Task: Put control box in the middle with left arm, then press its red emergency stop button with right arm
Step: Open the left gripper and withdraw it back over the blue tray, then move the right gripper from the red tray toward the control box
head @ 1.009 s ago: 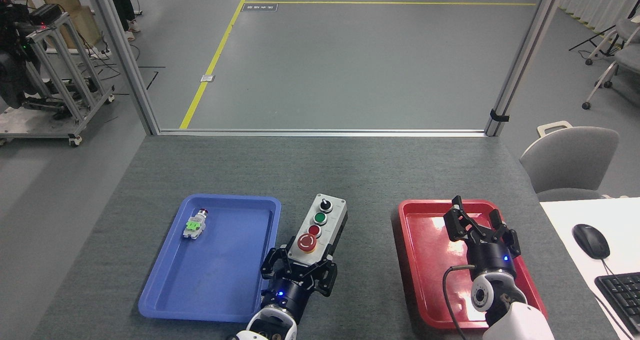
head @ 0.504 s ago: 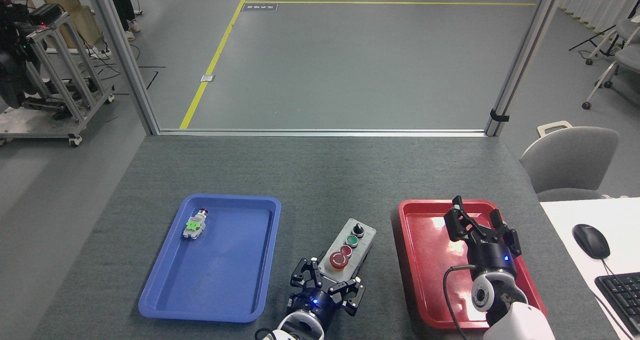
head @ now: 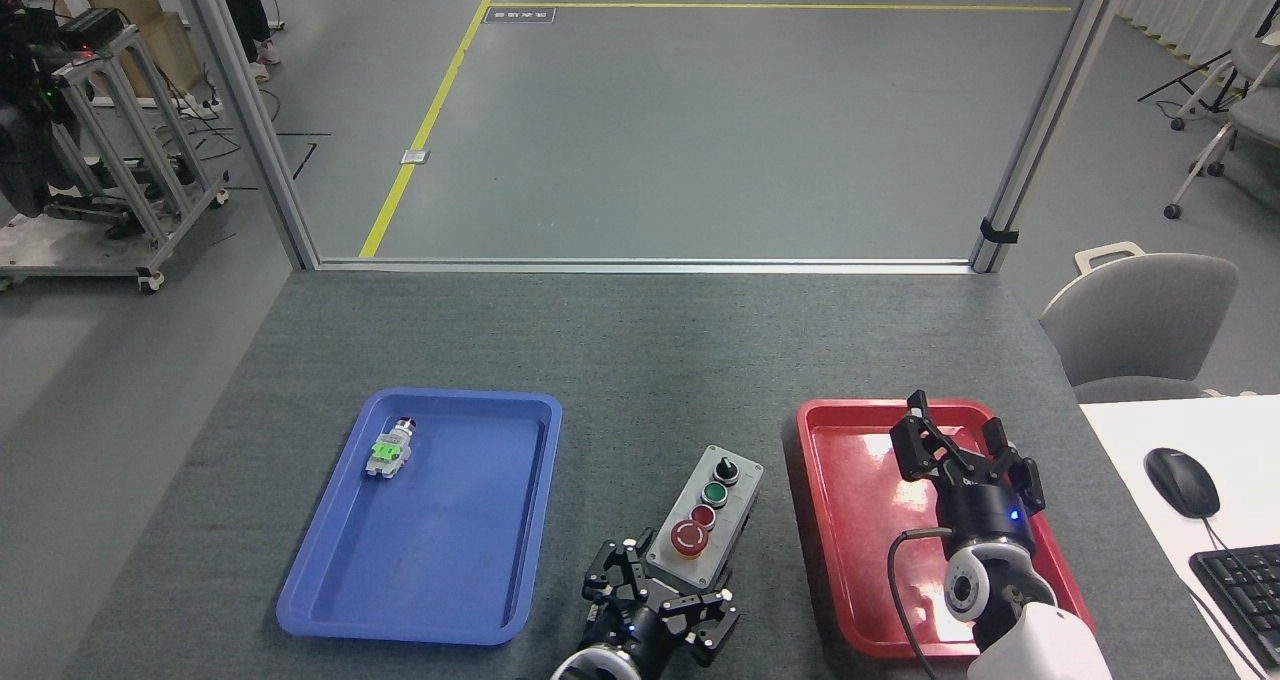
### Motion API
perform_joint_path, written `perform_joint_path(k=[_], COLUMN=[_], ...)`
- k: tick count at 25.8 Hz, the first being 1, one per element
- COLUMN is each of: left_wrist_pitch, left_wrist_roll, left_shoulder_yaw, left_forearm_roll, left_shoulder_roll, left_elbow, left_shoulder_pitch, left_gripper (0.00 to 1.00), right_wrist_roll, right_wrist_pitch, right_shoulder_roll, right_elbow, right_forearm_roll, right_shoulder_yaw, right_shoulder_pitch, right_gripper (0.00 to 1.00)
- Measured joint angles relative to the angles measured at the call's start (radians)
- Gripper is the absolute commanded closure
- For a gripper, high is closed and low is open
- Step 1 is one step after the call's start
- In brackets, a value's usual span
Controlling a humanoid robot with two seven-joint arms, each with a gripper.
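A blue tray [head: 330, 600] lies on the table with a small green-and-silver switch part [head: 389, 450] in its far corner. A red tray [head: 850, 560] sits opposite. A grey chair [head: 1140, 325], mouse [head: 1181, 481] and keyboard [head: 1245, 585] stand beyond.

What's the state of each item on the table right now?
control box: on bare tabletop between the trays, near end at the left gripper
emergency stop button: not touched
blue tray: holds one small switch part
red tray: right gripper open over it
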Motion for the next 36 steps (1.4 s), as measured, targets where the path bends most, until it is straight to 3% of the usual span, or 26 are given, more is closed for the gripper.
perform_joint_path(k=[6, 9, 13, 16, 25, 36], left_wrist_pitch=[-0.050, -0.105, -0.180, -0.206, -0.207, -0.206], left_wrist_roll=[0.000, 0.002, 0.010, 0.015, 0.017, 0.025], left_shoulder_yaw=[0.071, 0.153, 0.297, 0.408, 0.586, 0.658], left_forearm_roll=[0.017, 0.027, 0.032, 0.054, 0.194, 0.214], left_shoulder_roll=[0.197, 0.262, 0.286, 0.277, 0.263, 0.260], left_elbow=[-0.344, -0.494, -0.590, -0.600, -0.544, -0.540], left_shoulder_pitch=[0.184, 0.284, 0.361, 0.367, 0.263, 0.246], left_gripper=[0.02, 0.02, 0.02, 0.02, 0.02, 0.01], right_wrist_roll=[0.001, -0.005, -0.007, -0.008, -0.013, -0.005], right_wrist_pitch=[0.002, 0.003, -0.023, -0.104, -0.422, -0.460], right_shoulder_roll=[-0.005, -0.006, -0.007, -0.008, -0.015, -0.010], right_elbow=[0.000, -0.001, -0.002, -0.002, 0.002, 0.023], right_forearm_roll=[0.004, 0.012, 0.019, 0.020, 0.031, 0.078], right_shoulder_yaw=[0.000, 0.000, 0.002, 0.003, 0.020, 0.262], right_shoulder_pitch=[0.000, 0.000, 0.001, -0.003, -0.002, 0.008], right_gripper=[0.04, 0.18, 0.57, 1.00, 1.00, 1.00])
